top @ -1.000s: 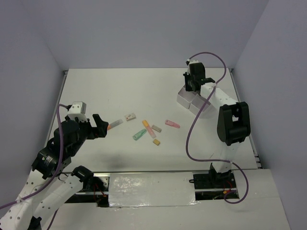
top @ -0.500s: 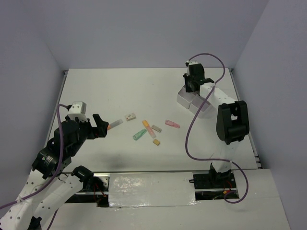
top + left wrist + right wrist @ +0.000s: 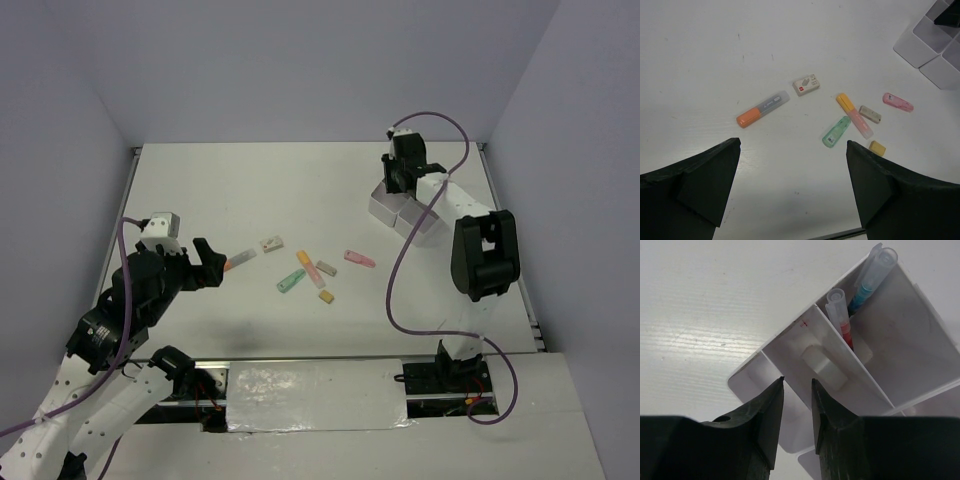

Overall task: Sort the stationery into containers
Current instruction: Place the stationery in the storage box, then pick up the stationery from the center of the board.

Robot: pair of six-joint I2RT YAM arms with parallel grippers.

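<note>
The white six-compartment box (image 3: 405, 212) stands at the far right, and its wall shows in the right wrist view (image 3: 805, 347). A red pen (image 3: 842, 322), a blue pen (image 3: 866, 277) and a white rounded block (image 3: 824, 368) lie inside it. My right gripper (image 3: 396, 184) (image 3: 797, 386) hovers over the box's near corner compartment, jaws a narrow gap apart and empty. My left gripper (image 3: 207, 262) (image 3: 792, 150) is wide open and empty, above the table short of an orange marker (image 3: 763, 108) (image 3: 240, 260). A green marker (image 3: 836, 131), a yellow-pink marker (image 3: 854, 115) and a pink marker (image 3: 898, 102) lie mid-table.
A white labelled eraser (image 3: 806, 84), a grey eraser (image 3: 870, 114) and a small yellow eraser (image 3: 877, 147) lie among the markers. The box's corner shows in the left wrist view (image 3: 932, 47). Walls close the table on the left, back and right.
My right gripper has shifted very slightly over the box. The left arm and the items on the table have not moved.
</note>
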